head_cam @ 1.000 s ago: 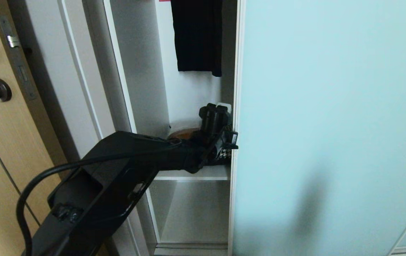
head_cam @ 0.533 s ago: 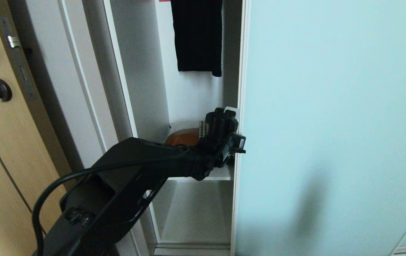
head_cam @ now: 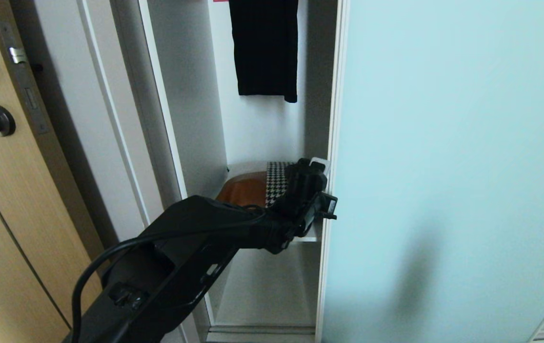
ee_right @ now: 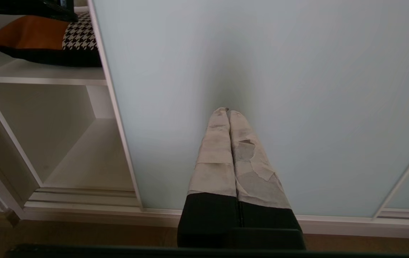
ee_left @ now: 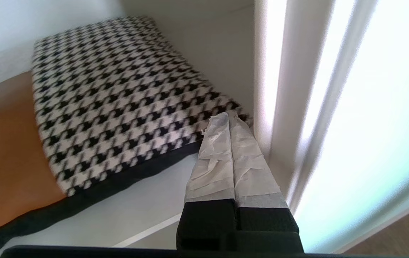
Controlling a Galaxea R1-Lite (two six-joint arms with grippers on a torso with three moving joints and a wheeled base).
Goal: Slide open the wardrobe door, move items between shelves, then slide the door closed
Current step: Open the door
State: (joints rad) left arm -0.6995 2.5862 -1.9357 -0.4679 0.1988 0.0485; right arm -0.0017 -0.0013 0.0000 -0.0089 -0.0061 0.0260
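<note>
Pressing against the sliding wardrobe door [head_cam: 443, 166] edge, closed left hand [ee_left: 227, 120].

A home bedroom: white wardrobe with sliding glass door [head_cam: 453, 157], hanging black garment [head_cam: 265, 47], wooden room door [head_cam: 0, 200].

The door [head_cam: 453, 171] has slid further to the right, its left edge now farther from the wardrobe's side wall, so the opening is wider. The left tool [head_cam: 322, 164], fingers pressed together against the door's edge, has travelled right with it and sits a little lower in the head view. More of the pillow [head_cam: 257, 188] shows on the shelf [head_cam: 307, 238]: its brown panel and houndstooth patch, earlier mostly behind the arm, are now uncovered.
</note>
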